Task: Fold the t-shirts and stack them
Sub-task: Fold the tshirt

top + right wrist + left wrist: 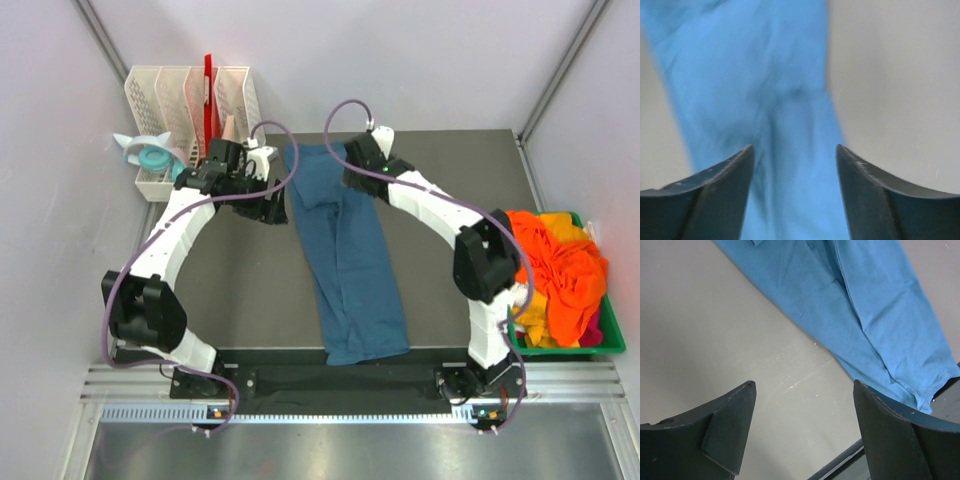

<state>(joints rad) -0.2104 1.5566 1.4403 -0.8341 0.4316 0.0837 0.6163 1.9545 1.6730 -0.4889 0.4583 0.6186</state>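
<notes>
The teal t-shirt (350, 265) lies as a long strip on the table (240, 290) — left gripper (802, 390) spread wide just beside its far end, right gripper (795, 150) wide, empty, over it.

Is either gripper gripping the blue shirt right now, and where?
Nothing is held. The left gripper stands open over bare table beside the teal-blue t-shirt; the right gripper is open above it, not pinching cloth.
</notes>
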